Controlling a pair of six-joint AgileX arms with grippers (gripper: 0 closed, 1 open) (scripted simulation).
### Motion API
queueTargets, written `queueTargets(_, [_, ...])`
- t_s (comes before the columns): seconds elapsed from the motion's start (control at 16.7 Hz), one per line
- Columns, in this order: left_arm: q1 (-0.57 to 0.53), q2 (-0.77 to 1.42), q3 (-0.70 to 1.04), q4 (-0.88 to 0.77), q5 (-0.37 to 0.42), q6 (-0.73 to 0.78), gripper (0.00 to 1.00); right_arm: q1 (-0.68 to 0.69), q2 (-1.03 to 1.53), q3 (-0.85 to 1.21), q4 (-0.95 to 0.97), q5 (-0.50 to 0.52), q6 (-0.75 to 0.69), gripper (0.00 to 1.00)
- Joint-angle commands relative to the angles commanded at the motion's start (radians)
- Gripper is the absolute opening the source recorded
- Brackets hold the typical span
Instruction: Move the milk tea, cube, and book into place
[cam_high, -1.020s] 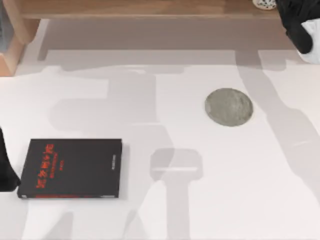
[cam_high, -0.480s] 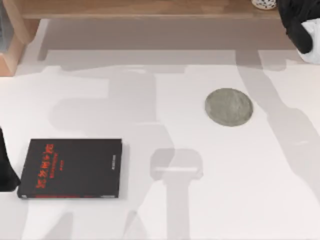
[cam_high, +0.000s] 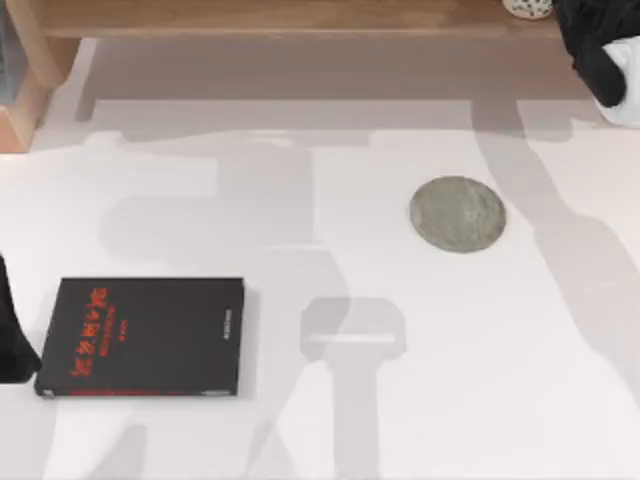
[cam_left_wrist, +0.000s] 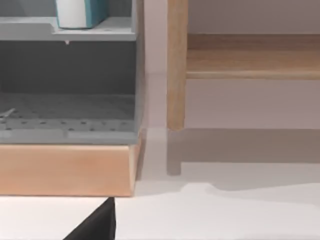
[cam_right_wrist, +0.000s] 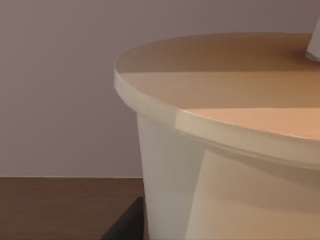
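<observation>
The right arm (cam_high: 600, 45) was up at the table's far right corner, its wrist view pressed against the milk tea (cam_right_wrist: 225, 150), and if the cup was only loosely held it could tip or slip on the way to the grey coaster (cam_high: 457, 213). Whether either gripper was clenched or released I cannot tell. A white and teal box stood on a shelf, cut off.

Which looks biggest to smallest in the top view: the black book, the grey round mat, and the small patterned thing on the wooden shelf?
1. Black book, plainly the largest.
2. Grey round mat.
3. Patterned thing on the wooden shelf, smallest, though the picture's edge cuts it off.
</observation>
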Motion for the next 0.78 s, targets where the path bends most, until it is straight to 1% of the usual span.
queueTargets(0.3, [0.0,0.0,0.0,0.0,0.0,0.0,1.0,0.014,-0.039,-0.037,0.015,0.01,0.002,0.0])
queueTargets(0.6, [0.0,0.0,0.0,0.0,0.0,0.0,1.0,0.04,-0.205,-0.263,0.048,0.036,0.002,0.0])
queueTargets(0.78, [0.0,0.0,0.0,0.0,0.0,0.0,1.0,0.059,-0.275,-0.345,0.068,0.052,0.003,0.0])
